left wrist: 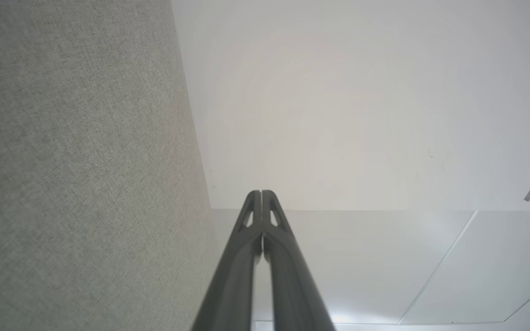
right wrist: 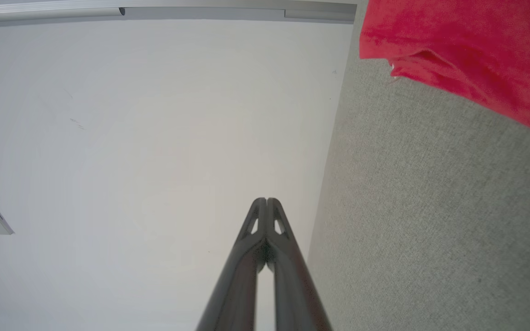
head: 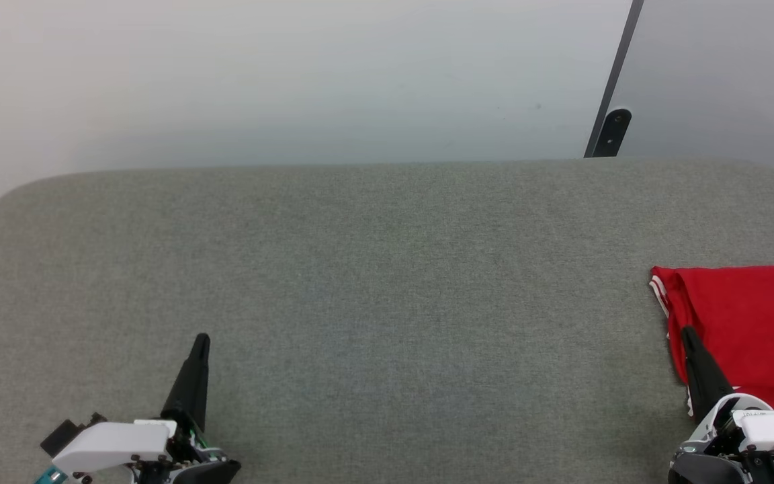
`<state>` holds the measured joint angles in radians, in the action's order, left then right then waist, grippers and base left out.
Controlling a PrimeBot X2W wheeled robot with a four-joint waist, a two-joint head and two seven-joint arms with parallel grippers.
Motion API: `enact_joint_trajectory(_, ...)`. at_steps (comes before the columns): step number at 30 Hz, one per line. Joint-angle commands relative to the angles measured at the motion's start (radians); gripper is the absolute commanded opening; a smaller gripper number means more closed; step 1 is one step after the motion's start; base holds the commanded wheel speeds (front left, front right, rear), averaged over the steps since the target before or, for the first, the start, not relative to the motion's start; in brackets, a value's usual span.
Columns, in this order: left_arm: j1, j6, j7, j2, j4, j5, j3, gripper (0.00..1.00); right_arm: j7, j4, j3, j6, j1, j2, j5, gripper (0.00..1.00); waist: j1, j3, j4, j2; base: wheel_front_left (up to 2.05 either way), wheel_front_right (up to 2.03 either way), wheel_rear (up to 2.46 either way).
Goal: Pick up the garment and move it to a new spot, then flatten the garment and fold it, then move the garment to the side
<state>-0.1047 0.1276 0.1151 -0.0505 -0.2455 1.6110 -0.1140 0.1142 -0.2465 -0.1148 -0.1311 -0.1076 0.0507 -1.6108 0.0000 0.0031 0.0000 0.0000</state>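
Note:
The garment [head: 750,329], a red jersey folded into a flat stack with a white striped sleeve end at its left corner, lies at the right edge of the grey fabric surface [head: 387,282]. In the right wrist view the garment [right wrist: 467,50] is at the upper right. My right gripper [head: 686,333] is shut and empty, its tips over the garment's near left corner; whether it touches the cloth I cannot tell. Low on the left, my left gripper [head: 201,338] is shut and empty, far from the garment. Both pairs of fingers press together in the left gripper [left wrist: 261,193] and right gripper [right wrist: 266,200] wrist views.
A pale wall rises behind the grey surface. A dark slanted bar with a black bracket [head: 613,132] stands at the back right. The grey surface curves off at its far left and far right corners.

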Motion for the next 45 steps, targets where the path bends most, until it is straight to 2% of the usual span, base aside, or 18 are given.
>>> enact_joint_trajectory(1, -0.010, 0.006, 0.002, 0.001, -0.001, 0.003, -0.002, 0.00, -0.002, 0.000, 0.000, 0.001, -0.004, -0.003, -0.004, 0.00, 0.0000, 0.000, 0.000, 0.0000, 0.00, 0.00, 0.00)
enact_joint_trajectory(45, -0.010, 0.006, 0.001, 0.001, -0.001, 0.004, -0.002, 0.00, -0.002, 0.000, 0.000, 0.001, -0.003, -0.003, -0.004, 0.00, 0.0000, 0.000, 0.000, 0.0000, 0.00, 0.00, 0.00)
